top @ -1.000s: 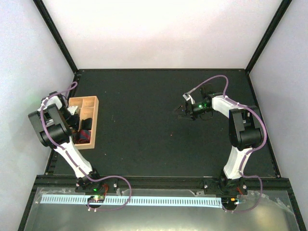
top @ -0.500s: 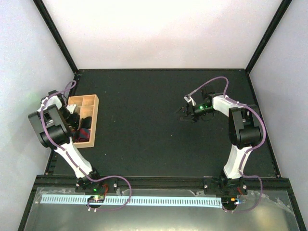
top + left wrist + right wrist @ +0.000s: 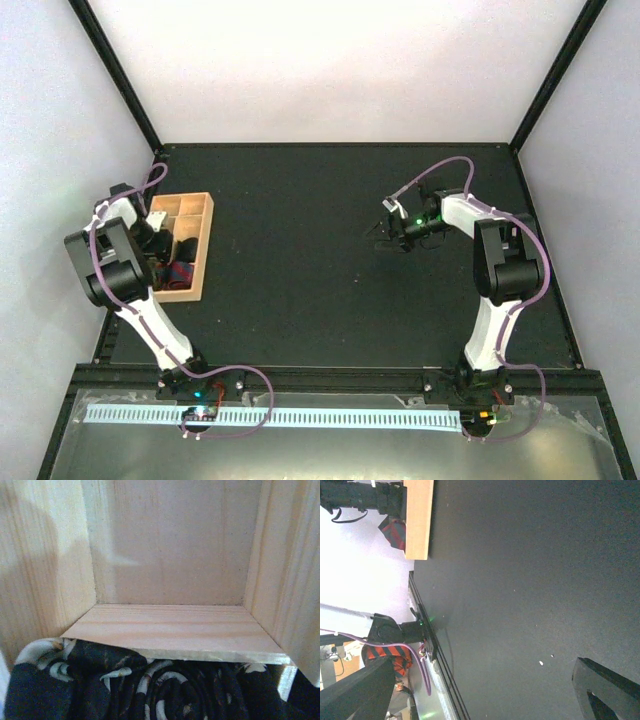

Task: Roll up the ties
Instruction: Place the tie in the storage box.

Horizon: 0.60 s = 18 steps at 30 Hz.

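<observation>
A rolled tie [image 3: 170,690], dark with pale speckles, fills the bottom of the left wrist view and lies against a divider of the tan wooden tray [image 3: 175,625]. In the top view my left gripper [image 3: 163,238] reaches down into the tray [image 3: 178,294] at the far left, by a dark roll [image 3: 187,246]. Its fingers are hidden in both views. My right gripper [image 3: 385,232] hovers over the black mat right of centre. In the right wrist view it [image 3: 480,700] is open wide and empty.
A second roll with red in it [image 3: 177,272] lies in the tray's near compartment and also shows in the right wrist view [image 3: 395,534]. The black mat [image 3: 300,260] covers the table. White walls and black frame posts close in the sides and back.
The tray has shifted a little to the right and turned slightly, and my left arm has moved with it. The right gripper has hardly moved.
</observation>
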Each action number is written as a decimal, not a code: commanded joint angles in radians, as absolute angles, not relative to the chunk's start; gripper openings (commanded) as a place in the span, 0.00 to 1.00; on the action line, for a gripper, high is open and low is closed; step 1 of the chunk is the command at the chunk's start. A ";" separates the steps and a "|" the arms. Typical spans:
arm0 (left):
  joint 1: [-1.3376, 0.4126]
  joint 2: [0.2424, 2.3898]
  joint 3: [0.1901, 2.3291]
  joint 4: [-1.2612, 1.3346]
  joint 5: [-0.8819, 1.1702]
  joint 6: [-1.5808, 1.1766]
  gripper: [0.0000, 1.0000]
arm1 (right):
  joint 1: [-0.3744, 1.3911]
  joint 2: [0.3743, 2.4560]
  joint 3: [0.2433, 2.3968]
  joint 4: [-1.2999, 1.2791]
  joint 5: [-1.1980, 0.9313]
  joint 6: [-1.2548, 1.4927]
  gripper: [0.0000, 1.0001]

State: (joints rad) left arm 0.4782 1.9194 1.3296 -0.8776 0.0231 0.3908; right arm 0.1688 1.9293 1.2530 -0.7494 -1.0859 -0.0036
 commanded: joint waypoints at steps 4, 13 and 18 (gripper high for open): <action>0.429 1.870 1.279 -0.812 0.132 0.347 0.39 | 0.156 1.964 1.346 -0.895 -1.101 -0.127 1.00; 0.423 1.817 1.273 -0.822 0.141 0.370 0.28 | 0.151 1.990 1.384 -0.938 -1.106 -0.160 1.00; 0.421 1.791 1.282 -0.840 0.152 0.372 0.32 | 0.150 1.994 1.383 -0.935 -1.111 -0.160 1.00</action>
State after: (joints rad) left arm 0.4320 1.8423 1.2675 -0.8368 0.0902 0.3725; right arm 0.1555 1.9835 1.3666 -0.9253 -1.0870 -0.1371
